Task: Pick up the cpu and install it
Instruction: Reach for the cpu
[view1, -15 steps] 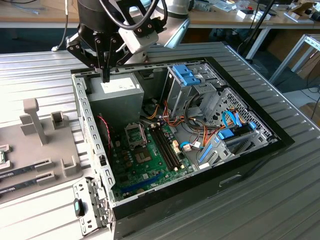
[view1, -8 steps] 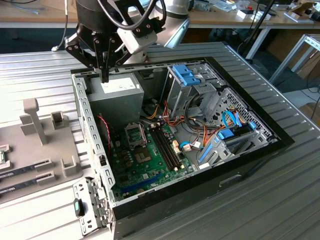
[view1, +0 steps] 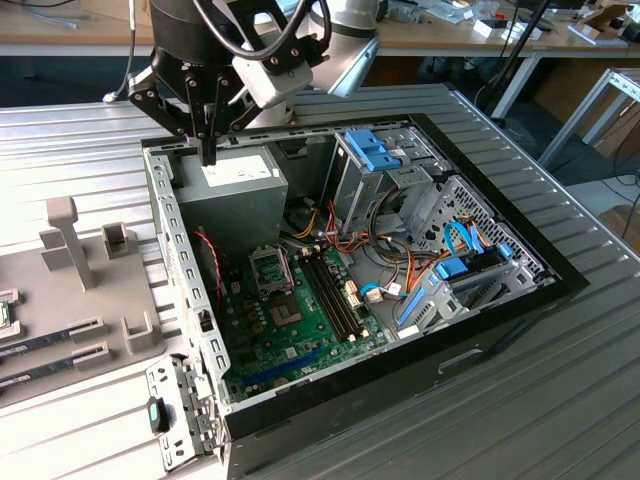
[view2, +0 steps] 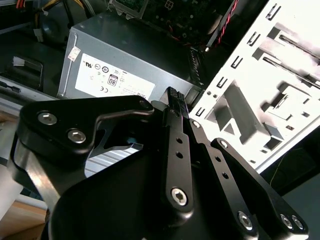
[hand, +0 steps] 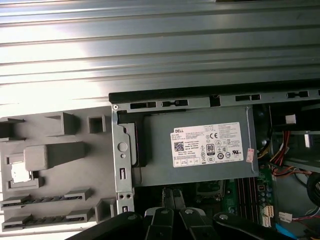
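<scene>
My gripper (view1: 208, 152) hangs over the back left corner of the open computer case (view1: 560, 285), above the grey power supply (view1: 235, 195). Its fingers are shut with nothing between them; the fingertips (hand: 172, 196) (view2: 173, 96) press together in both wrist views. The cpu (hand: 18, 172), a pale square chip, lies in a recess of the grey fixture (hand: 60, 150) beside the case, and sits at the exterior view's left edge (view1: 5, 312). The cpu socket (view1: 269, 268) on the green motherboard (view1: 300, 335) stands below the power supply, its metal frame visible.
Long narrow memory sticks (view1: 55, 338) lie in slots of the fixture. A grey upright post (view1: 65, 235) stands on it. Inside the case are orange and red cables (view1: 345, 235), blue drive brackets (view1: 375, 152) and memory slots (view1: 330, 290). The table is ribbed metal (view1: 560, 400).
</scene>
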